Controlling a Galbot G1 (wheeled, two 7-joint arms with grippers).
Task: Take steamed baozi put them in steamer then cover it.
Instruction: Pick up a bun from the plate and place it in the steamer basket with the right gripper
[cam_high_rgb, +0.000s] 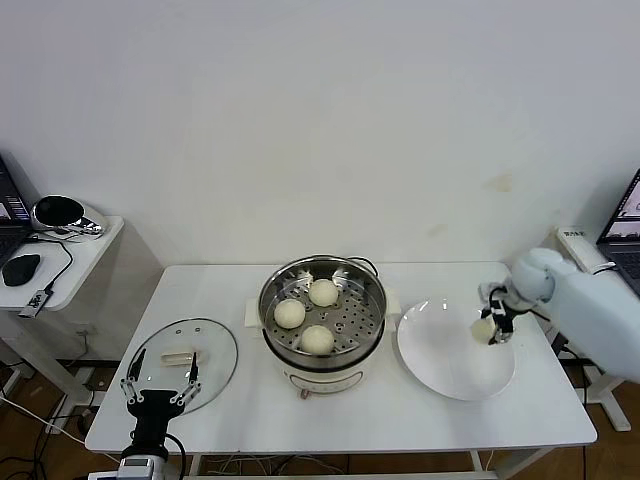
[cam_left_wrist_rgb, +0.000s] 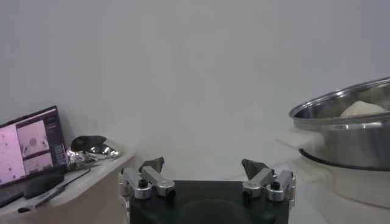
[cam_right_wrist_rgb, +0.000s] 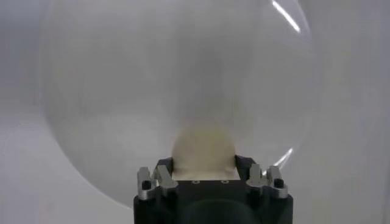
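Baozi (cam_right_wrist_rgb: 204, 146) between right gripper (cam_right_wrist_rgb: 204, 165) fingers (cam_right_wrist_rgb: 163, 171)

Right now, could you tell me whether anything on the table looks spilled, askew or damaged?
Nothing stands out: three baozi sit in the steamer, the cover lies flat, and the right gripper holds the fourth over the plate.

A plain white wall (cam_high_rgb: 320, 120) is seen behind a white desk (cam_high_rgb: 230, 290). A smaller white side table (cam_high_rgb: 75, 262) is placed at the left, on which a black computer mouse (cam_high_rgb: 20, 268) and a shiny chrome object (cam_high_rgb: 60, 213) are carried. A laptop (cam_high_rgb: 625, 225) is partly seen at the right edge.
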